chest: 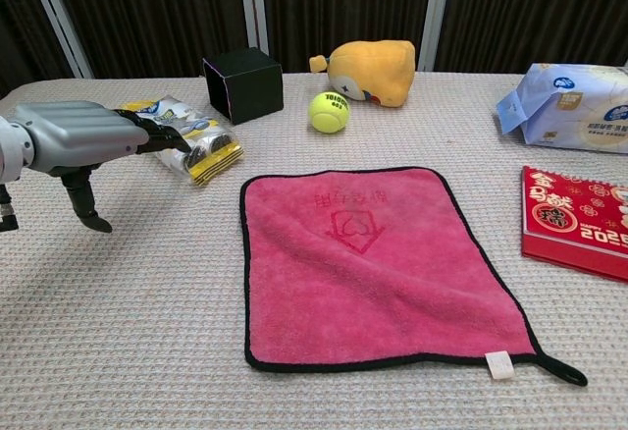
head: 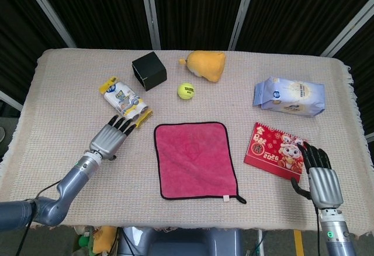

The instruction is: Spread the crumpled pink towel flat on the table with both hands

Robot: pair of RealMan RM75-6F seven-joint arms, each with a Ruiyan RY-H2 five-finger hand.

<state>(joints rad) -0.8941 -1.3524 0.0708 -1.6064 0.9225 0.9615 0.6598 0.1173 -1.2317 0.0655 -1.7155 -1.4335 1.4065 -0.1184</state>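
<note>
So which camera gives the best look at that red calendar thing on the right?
The head view: the whole red calendar shows there, lying flat beside the pink towel, near the right hand. The chest view cuts it off at the picture's right edge, showing only part.

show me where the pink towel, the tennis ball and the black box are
pink towel (head: 195,159), head view, on the middle of the flat cloth.
tennis ball (head: 186,90), head view, on the centre of the ball.
black box (chest: 243,84), chest view, on its front face.
</note>
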